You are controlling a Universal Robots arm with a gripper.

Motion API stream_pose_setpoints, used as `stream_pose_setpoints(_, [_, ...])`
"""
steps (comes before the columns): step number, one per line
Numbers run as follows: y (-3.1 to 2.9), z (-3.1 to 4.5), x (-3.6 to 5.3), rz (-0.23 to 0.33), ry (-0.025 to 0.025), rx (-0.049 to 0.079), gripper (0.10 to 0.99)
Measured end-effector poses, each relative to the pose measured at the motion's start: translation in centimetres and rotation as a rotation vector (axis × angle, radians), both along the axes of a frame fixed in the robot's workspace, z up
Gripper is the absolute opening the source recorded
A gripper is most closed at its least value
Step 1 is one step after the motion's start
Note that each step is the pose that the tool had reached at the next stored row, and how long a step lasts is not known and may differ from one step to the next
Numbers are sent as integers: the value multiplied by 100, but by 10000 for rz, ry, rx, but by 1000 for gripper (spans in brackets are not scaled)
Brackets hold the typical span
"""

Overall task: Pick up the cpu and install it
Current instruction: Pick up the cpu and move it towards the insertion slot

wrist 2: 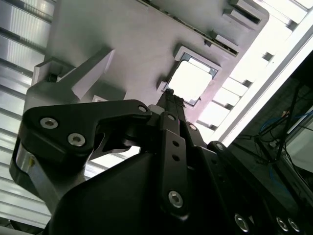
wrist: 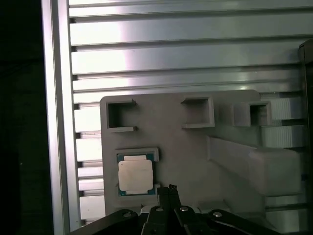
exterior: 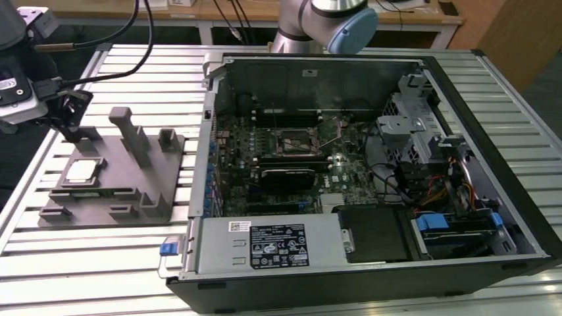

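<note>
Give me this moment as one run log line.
stage: pre-grasp | end effector: over fixture tray, beside cpu, holding nothing | cpu: seated in tray pocket, not yet picked | computer case: open

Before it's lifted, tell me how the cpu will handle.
Probably rigid: the cpu is a flat square with a metal top plate. Likely slippery on that shiny plate. Thin and seated in a pocket of the grey tray, its edges may be hard to catch.

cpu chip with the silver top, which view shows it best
First wrist view: the flat square silver-topped cpu lies whole, seen from straight above. Second wrist view shows it glare-white; exterior view, oblique and far.
</note>
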State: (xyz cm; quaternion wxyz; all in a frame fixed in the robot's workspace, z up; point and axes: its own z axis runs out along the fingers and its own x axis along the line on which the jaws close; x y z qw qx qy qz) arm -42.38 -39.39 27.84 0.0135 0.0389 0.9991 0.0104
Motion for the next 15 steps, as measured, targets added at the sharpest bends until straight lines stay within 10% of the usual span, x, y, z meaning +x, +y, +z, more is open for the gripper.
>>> stream_pose_setpoints(15, [0, -174, -38, -1, 0, 0, 106])
